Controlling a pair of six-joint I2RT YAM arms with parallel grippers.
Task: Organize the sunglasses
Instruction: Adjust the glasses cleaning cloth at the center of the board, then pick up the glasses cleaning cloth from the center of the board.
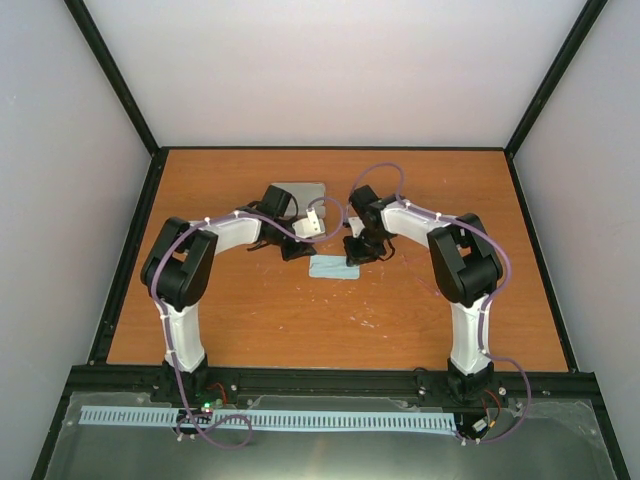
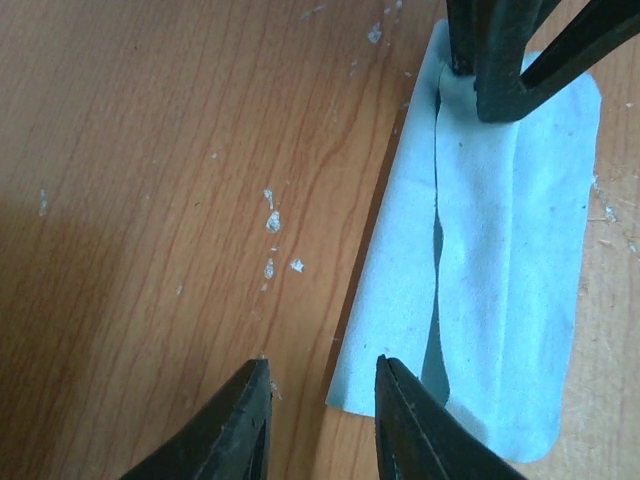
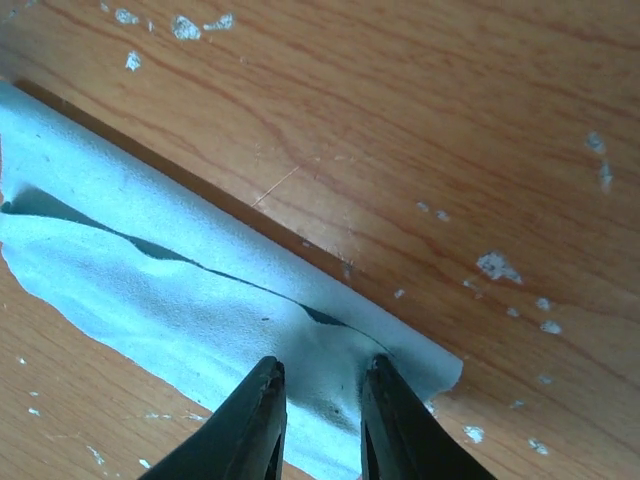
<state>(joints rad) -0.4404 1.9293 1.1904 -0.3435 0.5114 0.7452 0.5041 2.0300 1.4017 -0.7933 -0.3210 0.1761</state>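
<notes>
The sunglasses do not show in any view. A light blue cloth (image 1: 333, 266) lies folded on the wood at the table's middle, between both grippers. My left gripper (image 1: 298, 248) is open at its left end; in the left wrist view (image 2: 320, 372) one jaw is over the cloth's (image 2: 500, 280) near corner and the other over bare wood. My right gripper (image 1: 355, 255) is open at its right end, with both fingertips (image 3: 270, 375) down on the cloth (image 3: 150, 280) near its edge. The right gripper's fingers (image 2: 500, 70) also show at the cloth's far end in the left wrist view.
A grey flat rectangular thing (image 1: 305, 190) lies behind the left gripper toward the back of the table. White specks mark the wood (image 2: 272, 220). Black frame rails (image 1: 130, 250) line the table's edges.
</notes>
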